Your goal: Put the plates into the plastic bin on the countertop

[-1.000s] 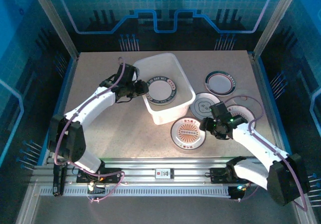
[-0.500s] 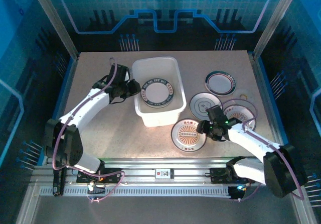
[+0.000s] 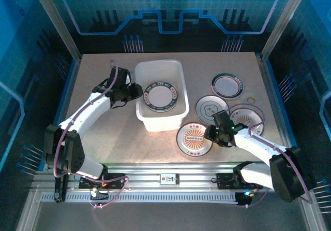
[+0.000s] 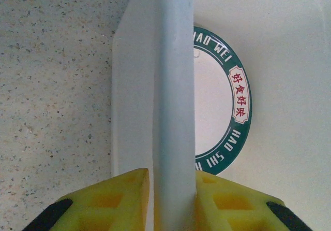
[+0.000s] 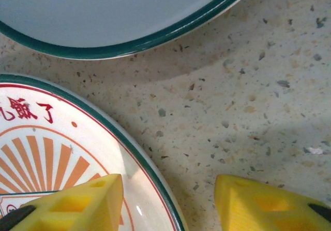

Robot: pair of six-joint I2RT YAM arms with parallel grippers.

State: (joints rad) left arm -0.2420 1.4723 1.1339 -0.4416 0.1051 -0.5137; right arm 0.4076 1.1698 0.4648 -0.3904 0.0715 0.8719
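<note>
Beige countertop (image 3: 121, 138); left jaws astride bin (image 3: 158, 123) rim

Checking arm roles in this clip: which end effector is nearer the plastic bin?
Left. The left end effector clamps the left wall of the plastic bin, one finger each side. The right end effector is to the bin's right, open over the rim of an orange-patterned plate.

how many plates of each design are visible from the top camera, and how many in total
round white plates with dark lettered rims: 2, one inside the translucent white plastic bin, one on the beige speckled countertop
round white plates with orange-brown sunburst centres: 2
round pale grey plate: 1
total: 5 visible
</note>
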